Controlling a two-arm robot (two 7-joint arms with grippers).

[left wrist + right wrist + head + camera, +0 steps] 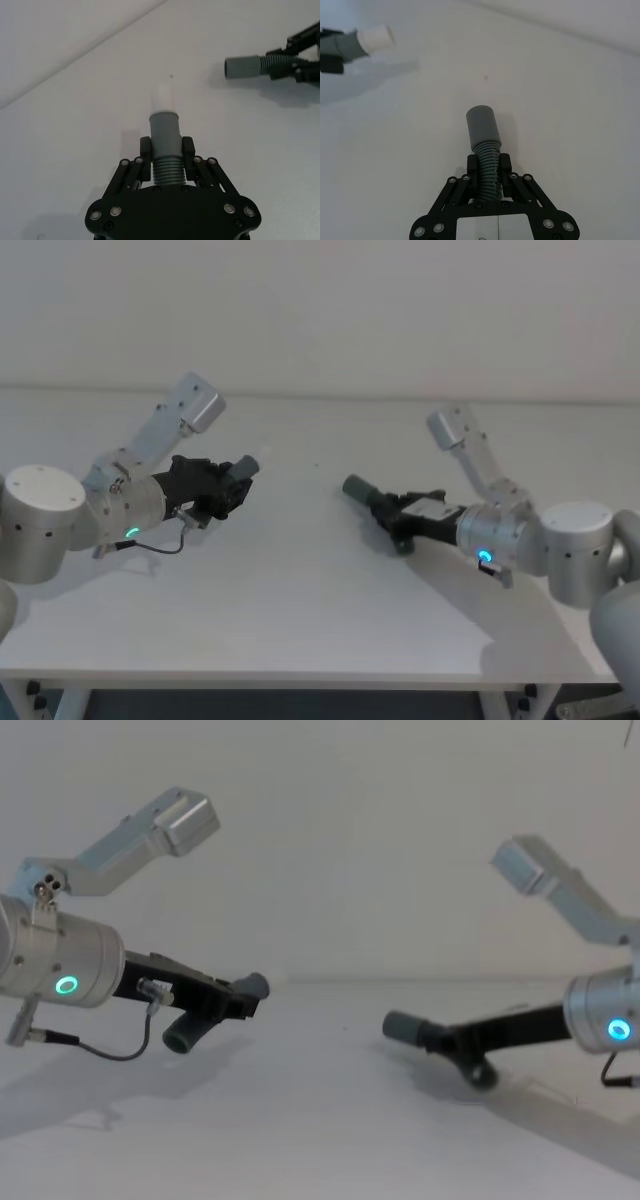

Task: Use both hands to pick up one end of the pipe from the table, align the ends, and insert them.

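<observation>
The black, ridged-jaw left gripper point(166, 150) is clamped on the ribbed middle of the short, dark grey left hose piece point(167, 172), just behind its paler grey cuff point(164, 127). This leaves the whitish tip point(163, 97) jutting forward, free of the jaws. The matching right gripper point(490, 162) is closed the same way on the dark grey, corrugated right hose piece point(487, 180), leaving its smooth dark socket cuff point(482, 125) exposed.

Gripping close behind each cuff probably keeps the mating ends steady and unobstructed, while the bent tails hang below the grippers. Both pieces are held over the plain, matte white-grey surface point(300, 610), one at each side. They are well apart, with their cuffs turned inward toward the gap. The socket sits off the tip's axis, so alignment looks not yet done and insertion still lies ahead.
</observation>
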